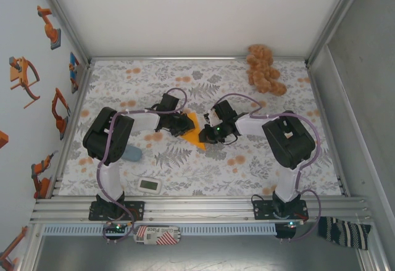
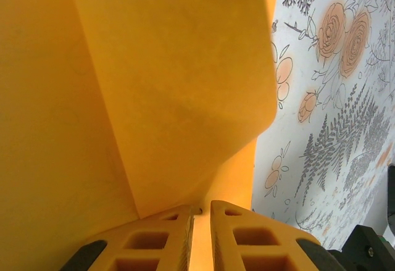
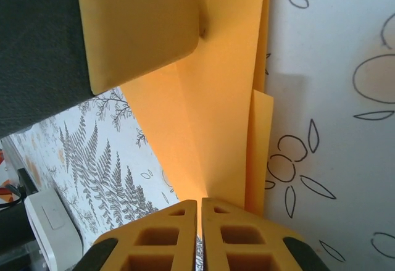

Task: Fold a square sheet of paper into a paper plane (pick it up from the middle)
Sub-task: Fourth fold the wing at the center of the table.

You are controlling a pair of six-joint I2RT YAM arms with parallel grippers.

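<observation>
While both arms reach inward over the floral cloth (image 1: pixel 203 169) in the top view, the orange paper (image 1: pixel 196 134) lies near the table's centre, btwn the two grippers: left gripper (image 1: pixel 184 125) meets it from approx 10 o'clock, right gripper (image 1: pixel 213 135) from 3 o'clock. Left wrist cam: jaws pressed nearly together at 6 o'clock, not yet pinching the paper in the slit; above them the paper spreads toward 12 o'clock as folded layers w/ a sharp crease, cloth visible at 3 o'clock. Right wrist cam: jaws likewise almost closed, the paper's narrowing end running into the gap, but it's not pinched there yet either; a 2nd folded flap sits just beside it at 3 o'clock. One left-gripper finger (image 3: pixel 136 30) presses on the paper at 11 o'clock. Tan plush toy (image 1: pixel 265 68) sits at 1 o'clock by the far edge, well apart; small white device (image 1: pixel 150 185) at 7 o'clock near the front rail.
</observation>
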